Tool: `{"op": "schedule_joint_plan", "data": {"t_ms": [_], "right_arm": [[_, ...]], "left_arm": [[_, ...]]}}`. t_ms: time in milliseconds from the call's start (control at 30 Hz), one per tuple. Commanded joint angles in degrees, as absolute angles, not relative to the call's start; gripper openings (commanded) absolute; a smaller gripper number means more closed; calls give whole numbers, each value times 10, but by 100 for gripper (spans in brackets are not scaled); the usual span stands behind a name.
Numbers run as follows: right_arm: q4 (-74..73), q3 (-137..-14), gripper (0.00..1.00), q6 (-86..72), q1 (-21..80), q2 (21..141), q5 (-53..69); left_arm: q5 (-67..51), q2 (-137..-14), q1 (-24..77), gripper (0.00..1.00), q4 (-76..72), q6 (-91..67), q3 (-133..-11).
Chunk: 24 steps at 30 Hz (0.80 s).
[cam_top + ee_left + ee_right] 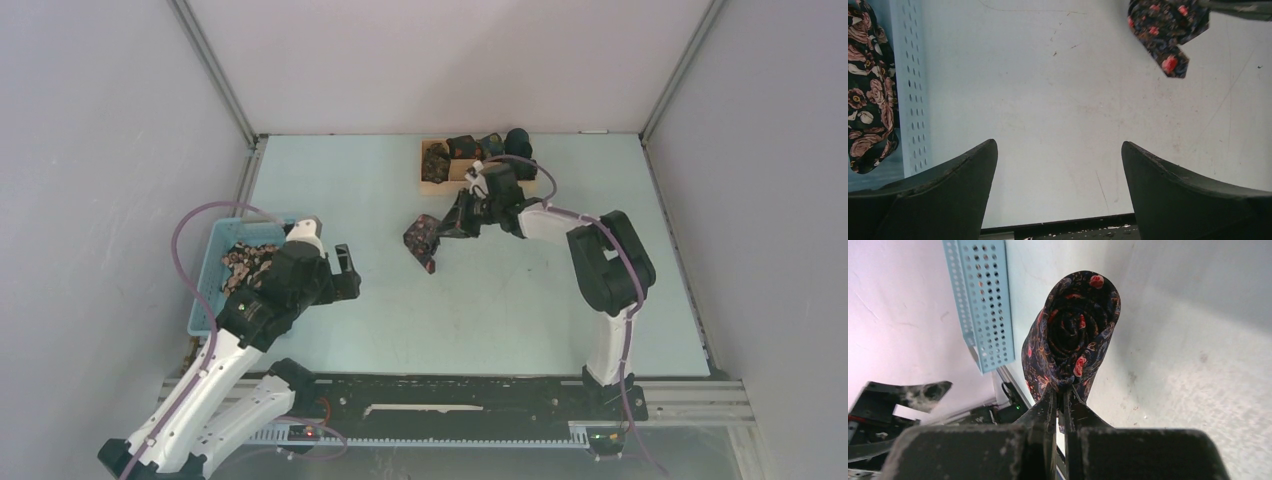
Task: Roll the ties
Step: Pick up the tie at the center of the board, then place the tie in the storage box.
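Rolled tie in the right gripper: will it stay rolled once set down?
Probably floppy: the rolled tie squashes oval where the right gripper pinches it. Likely to loosen on release, since a pointed tail hangs free. Seems light: a thin pinch at one edge carries it.

- One coiled tie: dark fabric with red-pink flowers, loosely wound with its pointed tip hanging out, pinched in the right gripper above mid-table.
- Some loose ties: a crumpled floral heap in the basket.
- Several rolled ties: in the tray at the far edge.
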<state>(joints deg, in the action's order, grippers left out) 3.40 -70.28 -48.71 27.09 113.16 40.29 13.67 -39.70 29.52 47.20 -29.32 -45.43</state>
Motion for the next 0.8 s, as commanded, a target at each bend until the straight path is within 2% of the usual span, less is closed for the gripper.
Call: {"op": "schedule_joint_plan", "data": {"t_ms": [0,533,767], "right_arm": [[21,-748,0,-493,232,1087,419],[-72,-925,0,-485,106,1147,403],[-10,-972,0,-527,93,1214,359]], "left_arm": [[157,-386,298,100,464,-275,-456],[157,-370,298,100,442,-272,-441],[152,-373,298,100,437,-269,-438]]}}
